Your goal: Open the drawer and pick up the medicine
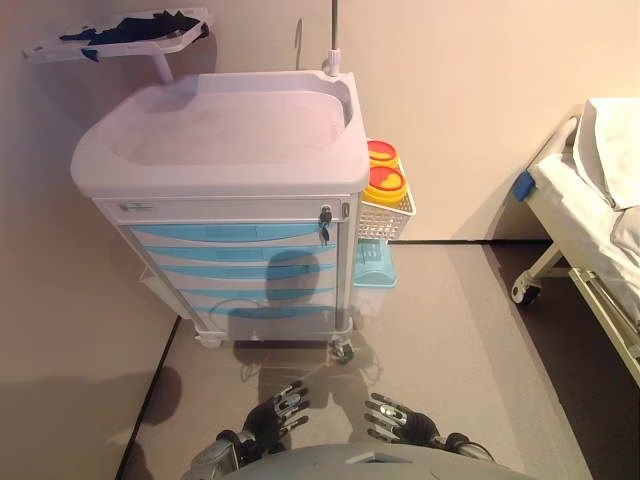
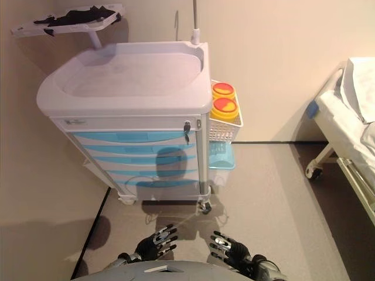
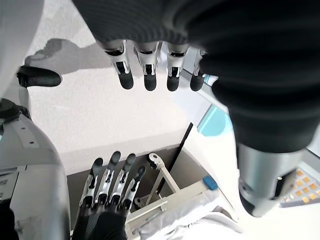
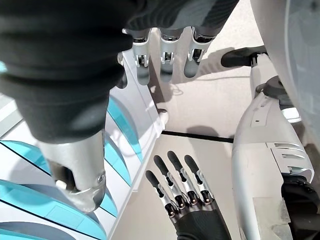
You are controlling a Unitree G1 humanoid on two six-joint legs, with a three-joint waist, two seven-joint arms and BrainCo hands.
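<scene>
A white medical cart (image 1: 230,150) stands ahead against the left wall, with a stack of light blue drawers; the top drawer (image 1: 225,233) and those below it are all shut. A key sits in the lock (image 1: 324,215) at the top right of the drawer front. No medicine shows in any view. My left hand (image 1: 270,418) and right hand (image 1: 405,420) hang low over the floor, well short of the cart, both open and holding nothing. The left wrist view shows its straight fingers (image 3: 150,65), as does the right wrist view (image 4: 167,55).
A white wire basket (image 1: 385,220) with two yellow-lidded containers (image 1: 385,185) hangs on the cart's right side, a light blue bin (image 1: 375,265) below it. A wheeled bed (image 1: 590,190) stands at the right. A side tray (image 1: 120,35) and a pole (image 1: 333,40) rise behind the cart.
</scene>
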